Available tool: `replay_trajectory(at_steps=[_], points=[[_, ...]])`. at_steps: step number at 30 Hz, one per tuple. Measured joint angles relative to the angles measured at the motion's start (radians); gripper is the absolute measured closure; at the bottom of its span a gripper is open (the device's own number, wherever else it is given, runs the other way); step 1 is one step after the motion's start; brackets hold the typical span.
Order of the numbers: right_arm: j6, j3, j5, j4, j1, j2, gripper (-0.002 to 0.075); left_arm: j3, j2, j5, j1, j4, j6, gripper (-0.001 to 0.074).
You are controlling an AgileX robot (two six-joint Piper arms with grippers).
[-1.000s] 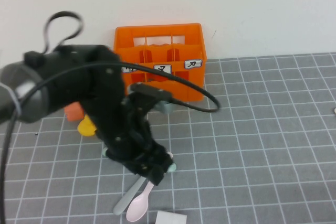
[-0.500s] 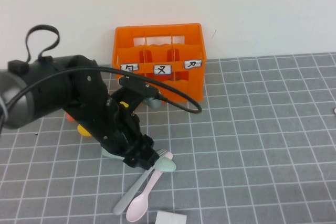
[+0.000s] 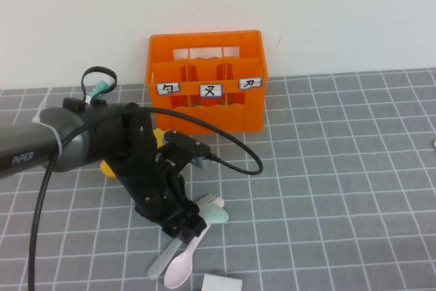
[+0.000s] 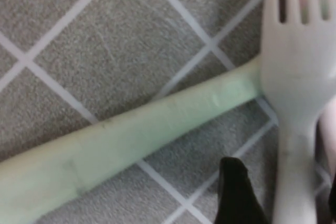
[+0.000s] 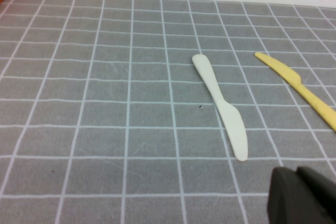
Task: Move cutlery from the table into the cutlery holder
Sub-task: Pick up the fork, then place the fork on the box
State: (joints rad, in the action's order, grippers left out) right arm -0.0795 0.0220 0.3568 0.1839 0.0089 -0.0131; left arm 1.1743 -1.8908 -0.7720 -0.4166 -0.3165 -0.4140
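The left pincer (image 3: pixel 193 226) is down low on the grey gridded bench (image 3: pixel 340 189), its fingers apart over a small pile of cutlery. Directly beneath it lie a mint-green spoon (image 4: pixel 121 145), a pale grey fork (image 4: pixel 296 77) and a pale pink spoon (image 3: pixel 182 264), all overlapping. The fork and pink spoon run diagonally, the fork's handle and the spoon's bowl towards the robot and to its left; the fork's tines point away towards the holder. One dark fingertip (image 4: pixel 236 192) sits just beside the fork's neck. Behind the pincer, well apart, stands the orange cutlery holder (image 3: pixel 206 80). No piece looks lifted yet, so all remain to be moved. The right pincer (image 5: pixel 302 195) is closed, hovering near a white knife (image 5: pixel 220 106) and a yellow knife (image 5: pixel 299 90).
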Motion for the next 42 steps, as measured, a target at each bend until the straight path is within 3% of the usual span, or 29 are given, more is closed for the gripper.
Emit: replay_trajectory(at_steps=[14,22,27,30,37,42], points=[[0.0,0.0,0.0,0.0,0.0,0.0,0.0729,0.003,-0.025,0.028,0.0,-0.009,0.0,0.0412],[0.0,0.0,0.0,0.0,0.0,0.0,0.0729,0.01,-0.032,0.049,-0.09,0.056,0.044,0.0641],[0.0,0.0,0.0,0.0,0.0,0.0,0.0729,0.012,-0.032,0.067,-0.194,0.287,0.285,0.0643],[0.0,0.0,0.0,0.0,0.0,0.0,0.0729,0.012,-0.026,0.065,-0.212,0.373,0.383,0.0643],[0.0,0.0,0.0,0.0,0.0,0.0,0.0729,-0.005,0.058,0.064,-0.216,0.39,0.414,0.0644],[0.0,0.0,0.0,0.0,0.0,0.0,0.0729,-0.007,0.254,0.122,-0.216,0.386,0.414,0.0644]])
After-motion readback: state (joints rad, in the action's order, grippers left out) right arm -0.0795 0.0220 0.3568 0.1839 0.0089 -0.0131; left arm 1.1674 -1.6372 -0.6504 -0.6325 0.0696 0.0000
